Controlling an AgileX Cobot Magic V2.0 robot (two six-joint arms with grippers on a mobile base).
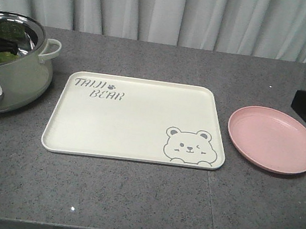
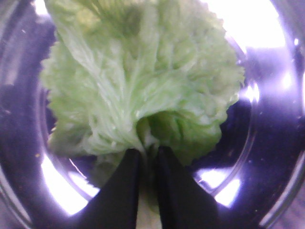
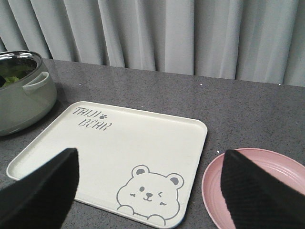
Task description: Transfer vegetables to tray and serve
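Far left, in the pale-green steel-lined pot, we're pinching the crinkled light-green lettuce leaves w/ our left gripper, jaws clamping the stem end. Centre: the cream rectangular plastic bear tray is sitting on the grey countertop. Our right gripper is hovering well off to its right, jaws spread wide. Right: the round pink plate is lying just beside the tray.

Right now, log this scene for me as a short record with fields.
tray: bare, between pot and pink plate
vegetables: lettuce leaf inside the pot, not yet on the tray
left gripper: jaws shut on the vegetables
right gripper: jaws wide open, holding nothing
pink plate: nothing on it
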